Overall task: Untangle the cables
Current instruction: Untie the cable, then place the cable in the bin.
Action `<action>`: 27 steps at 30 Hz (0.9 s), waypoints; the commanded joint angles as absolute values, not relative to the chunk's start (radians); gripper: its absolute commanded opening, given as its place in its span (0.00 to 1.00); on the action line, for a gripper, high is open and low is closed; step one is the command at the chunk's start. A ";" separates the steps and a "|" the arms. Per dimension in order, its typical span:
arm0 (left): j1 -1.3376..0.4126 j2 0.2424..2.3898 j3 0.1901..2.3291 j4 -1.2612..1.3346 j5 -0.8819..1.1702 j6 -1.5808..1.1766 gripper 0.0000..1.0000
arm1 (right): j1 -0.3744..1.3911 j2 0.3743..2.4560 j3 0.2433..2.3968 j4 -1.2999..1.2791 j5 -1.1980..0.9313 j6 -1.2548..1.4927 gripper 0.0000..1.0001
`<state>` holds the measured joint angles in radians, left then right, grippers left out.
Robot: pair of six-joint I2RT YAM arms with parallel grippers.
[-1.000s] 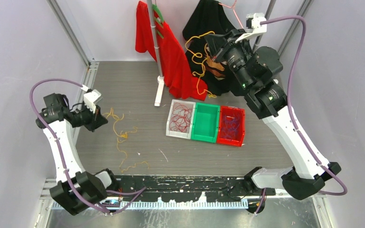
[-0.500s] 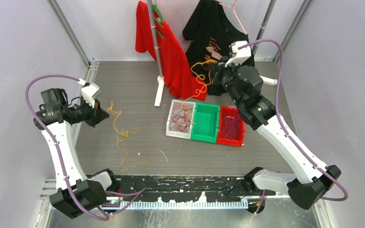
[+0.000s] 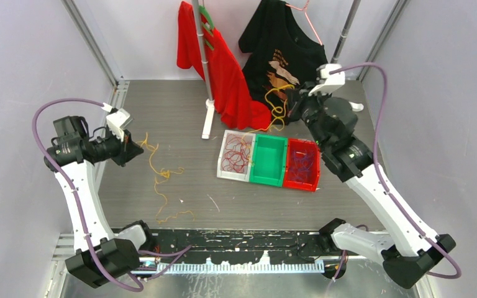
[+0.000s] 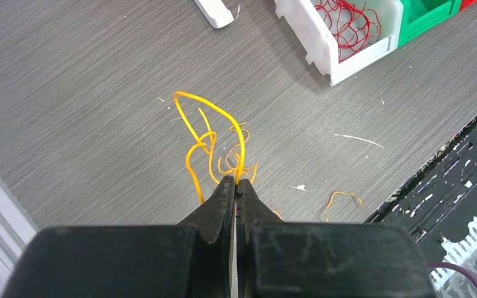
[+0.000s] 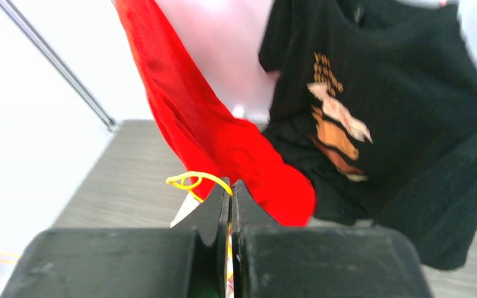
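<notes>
Fingers (image 4: 223, 195) of the left gripper (image 4: 236, 181) pinch shut on a thin, kinked yellow cable (image 4: 242, 152) looping off the brushed grey table (image 4: 68, 93). Beyond, wiry red cables (image 3: 233, 158) curl in a white bin (image 3: 221, 158). Farthest, the right gripper (image 5: 230, 184), clamped on another yellow loop (image 5: 189, 180), hangs beside a soft red shirt (image 5: 223, 124); the springy wire could snag cloth or drag out the bin's red coils.

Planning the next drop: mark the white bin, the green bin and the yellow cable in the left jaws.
white bin (image 4: 366, 54): left wrist view, outer side wall.
green bin (image 3: 268, 162): top view, bare floor inside.
yellow cable (image 4: 217, 110): left wrist view, top of its raised loop.
</notes>
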<state>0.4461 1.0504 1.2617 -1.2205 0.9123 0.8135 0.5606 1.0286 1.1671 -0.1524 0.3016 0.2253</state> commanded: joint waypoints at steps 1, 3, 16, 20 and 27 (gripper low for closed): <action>0.443 1.059 1.255 -1.185 0.923 0.799 0.00 | 0.552 0.986 1.337 -0.103 0.237 0.283 0.01; 0.443 1.056 1.259 -1.181 0.917 0.801 0.00 | 0.554 0.993 1.360 -0.115 0.224 0.284 0.01; 0.443 1.047 1.280 -1.192 0.910 0.815 0.00 | 0.552 0.986 1.180 -0.115 0.259 0.255 0.01; 0.443 1.052 1.278 -1.194 0.918 0.813 0.00 | 0.551 0.984 1.217 -0.115 0.257 0.251 0.01; 0.441 1.051 1.287 -1.191 0.923 0.807 0.00 | 0.552 1.026 1.429 -0.182 0.212 0.256 0.01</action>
<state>0.4450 1.0626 1.2552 -1.2087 0.9012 0.8112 0.5541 1.0340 1.3048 -0.2195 0.2340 0.2642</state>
